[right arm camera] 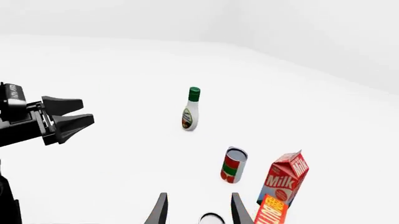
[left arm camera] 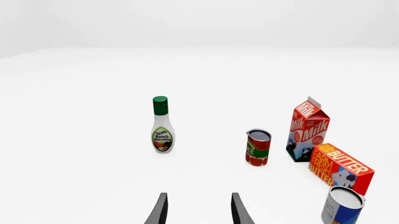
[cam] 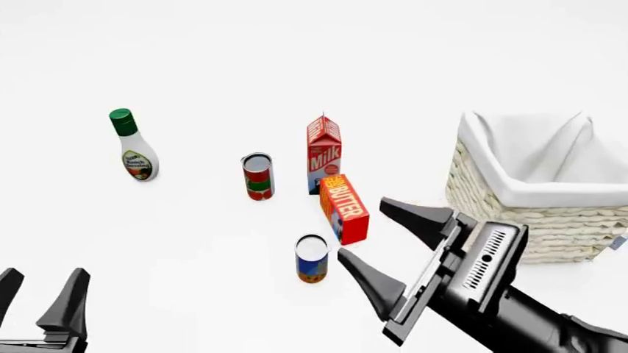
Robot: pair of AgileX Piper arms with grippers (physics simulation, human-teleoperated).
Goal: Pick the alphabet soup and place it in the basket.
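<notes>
The alphabet soup (cam: 312,259) — a rigid, probably slick can — stood upright; its mid-wall looked the best hold. The right claw (cam: 386,249) gaped wide and empty just beside it — the left claw (cam: 40,294) also open, holding nothing.

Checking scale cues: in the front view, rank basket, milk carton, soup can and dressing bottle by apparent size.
1. basket
2. milk carton
3. dressing bottle
4. soup can
The bottle stands farther back, so its rank against the carton is unsure.

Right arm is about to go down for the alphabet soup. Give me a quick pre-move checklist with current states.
1. Right gripper open: ok.
2. Right gripper empty: ok.
3. Alphabet soup upright, free: ok.
4. Room around can: butter box stands close behind it, apart; ok, watch the far finger.
5. Basket open, nothing seen inside: ok.
6. Left gripper away from the can: ok.
</notes>
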